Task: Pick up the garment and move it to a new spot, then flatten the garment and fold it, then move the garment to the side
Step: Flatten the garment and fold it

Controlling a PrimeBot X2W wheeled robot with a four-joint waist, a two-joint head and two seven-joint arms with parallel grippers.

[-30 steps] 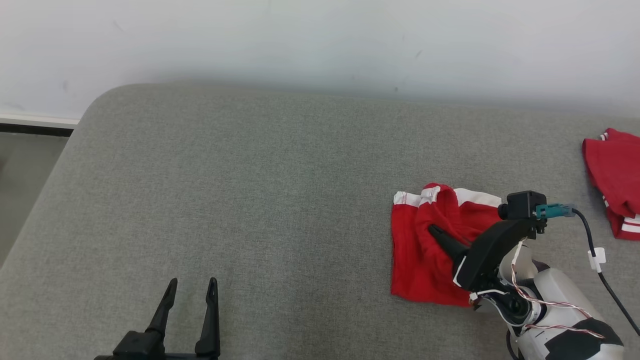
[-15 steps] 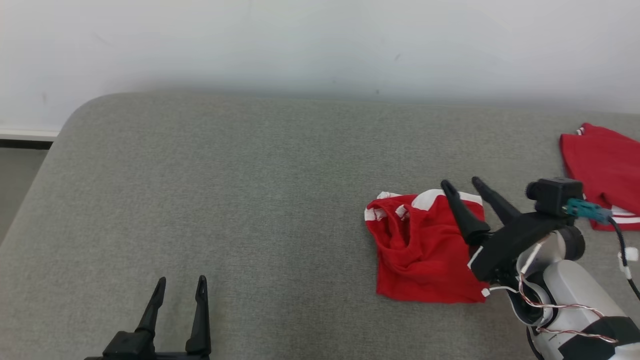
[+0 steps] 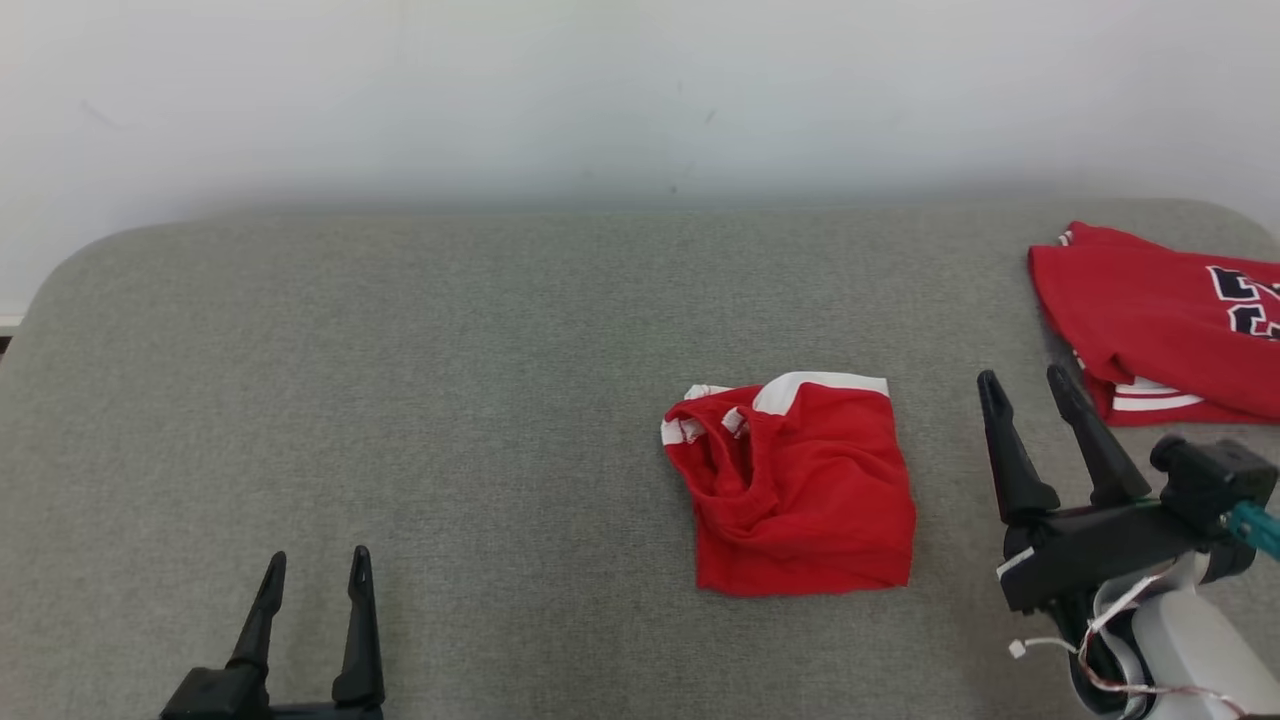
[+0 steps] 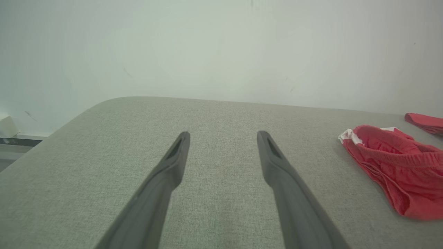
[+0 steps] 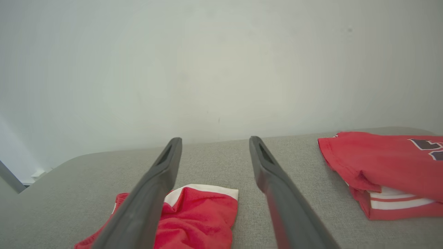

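1. Two red garments lie on one grey padded surface (image 3: 400, 400) that meets a white wall (image 3: 600, 90) at the back.
2. The first is the folded garment (image 3: 800, 490), a compact, roughly square bundle with white trim along its far edge and a bunched, wrinkled left side. It rests flat on the surface, right of the middle and well clear of every edge.
3. The second is a jersey (image 3: 1160, 320) with dark lettering and white stripes at its hem. It lies near the far right corner, apart from the folded garment.
4. There are two grippers, each with two long dark fingers.
5. The left gripper (image 3: 317, 562) sits at the lower left with its fingers spread and nothing between them, over bare grey fabric and well apart from both garments.
6. The right gripper (image 3: 1024, 378) has its fingers parted and grips nothing. In the head view it stands just right of the folded garment without touching it, its tips between the two red pieces.
7. From the right wrist, the folded garment shows partly behind the left-hand finger.
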